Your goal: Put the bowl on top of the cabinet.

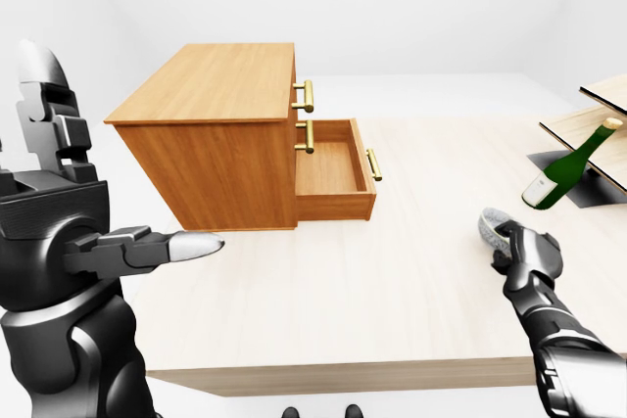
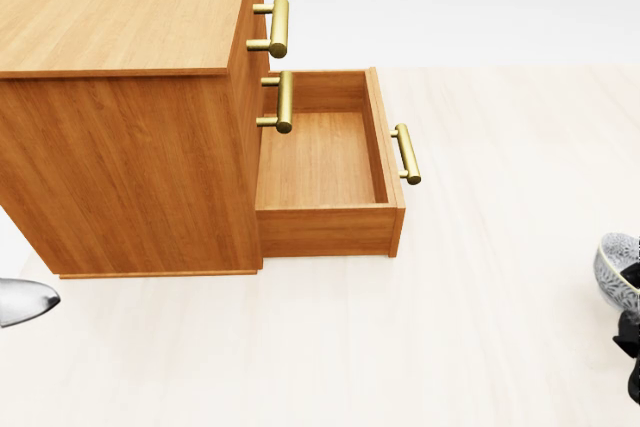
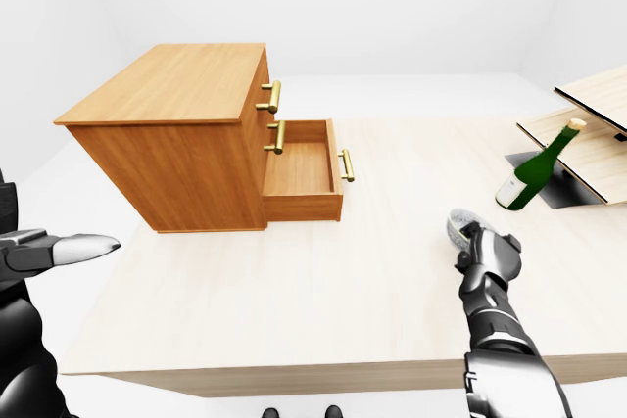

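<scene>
Gripping bowl [image 1: 498, 229] on table [image 1: 411, 281], right hand [image 1: 527, 254] fingers closed round it, left hand [image 1: 137, 250] open, empty, eye views alone show wine bottle [image 1: 570, 166], head view shows open drawer [image 2: 325, 162] of cabinet [image 2: 125, 97]

The cabinet [image 2: 125, 107] fills the upper left, its bottom drawer [image 2: 325, 172] pulled open and bare inside, brass handles [image 2: 279, 27] lined up its face. On the pale counter [image 2: 400, 347], a silver fingertip [image 2: 25, 300] pokes in at the left edge. Far right, the patterned bowl [image 2: 618, 269] peeks in, the dark right hand [image 2: 630, 337] against it.
</scene>
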Controlling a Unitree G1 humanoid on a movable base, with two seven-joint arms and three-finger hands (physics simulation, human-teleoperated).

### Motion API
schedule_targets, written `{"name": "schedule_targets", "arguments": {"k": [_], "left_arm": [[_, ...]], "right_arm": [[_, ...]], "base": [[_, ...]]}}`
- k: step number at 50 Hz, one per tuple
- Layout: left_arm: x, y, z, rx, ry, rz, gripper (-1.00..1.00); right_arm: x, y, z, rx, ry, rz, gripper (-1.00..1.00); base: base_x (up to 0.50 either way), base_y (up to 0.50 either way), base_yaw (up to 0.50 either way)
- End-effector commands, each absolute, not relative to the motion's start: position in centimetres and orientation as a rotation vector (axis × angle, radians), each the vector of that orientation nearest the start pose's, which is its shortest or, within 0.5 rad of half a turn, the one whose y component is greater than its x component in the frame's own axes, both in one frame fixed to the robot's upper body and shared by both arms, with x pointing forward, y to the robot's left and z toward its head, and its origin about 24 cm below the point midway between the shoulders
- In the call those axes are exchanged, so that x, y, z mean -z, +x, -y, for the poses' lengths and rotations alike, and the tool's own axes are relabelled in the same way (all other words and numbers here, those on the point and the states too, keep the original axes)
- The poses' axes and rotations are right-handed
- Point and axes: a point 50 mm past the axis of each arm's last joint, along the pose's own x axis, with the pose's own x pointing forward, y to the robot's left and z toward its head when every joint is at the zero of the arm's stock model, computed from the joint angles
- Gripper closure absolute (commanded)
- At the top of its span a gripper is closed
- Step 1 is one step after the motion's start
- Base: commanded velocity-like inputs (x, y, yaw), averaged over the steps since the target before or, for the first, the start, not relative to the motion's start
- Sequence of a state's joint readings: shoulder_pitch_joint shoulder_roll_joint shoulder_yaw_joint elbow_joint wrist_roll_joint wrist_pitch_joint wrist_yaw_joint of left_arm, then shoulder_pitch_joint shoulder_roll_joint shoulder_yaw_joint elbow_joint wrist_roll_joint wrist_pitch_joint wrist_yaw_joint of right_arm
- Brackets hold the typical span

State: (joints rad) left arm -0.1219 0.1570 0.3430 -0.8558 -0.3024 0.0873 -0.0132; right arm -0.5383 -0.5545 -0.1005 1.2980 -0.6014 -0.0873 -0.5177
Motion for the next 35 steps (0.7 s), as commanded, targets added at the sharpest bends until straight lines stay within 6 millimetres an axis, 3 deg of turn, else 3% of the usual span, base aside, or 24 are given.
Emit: {"name": "schedule_targets", "arguments": {"k": [1,22,35], "left_arm": [[-24.7,18.0,-20.3,-0.075,-0.007,0.925,-1.00],[-24.5,18.2,-20.3,-0.074,-0.004,0.913,-1.00],[-24.5,18.2,-20.3,-0.074,-0.004,0.912,-1.00]], "right_arm": [[-0.4,27.4,35.1,0.584,-1.093,-0.486,1.00],[-1.0,27.3,35.7,0.601,-1.088,-0.466,1.00],[-4.8,28.3,35.9,0.584,-1.056,-0.276,1.00]], "base": [[0.00,0.00,0.00],[0.00,0.00,0.00],[0.00,0.00,0.00]]}}
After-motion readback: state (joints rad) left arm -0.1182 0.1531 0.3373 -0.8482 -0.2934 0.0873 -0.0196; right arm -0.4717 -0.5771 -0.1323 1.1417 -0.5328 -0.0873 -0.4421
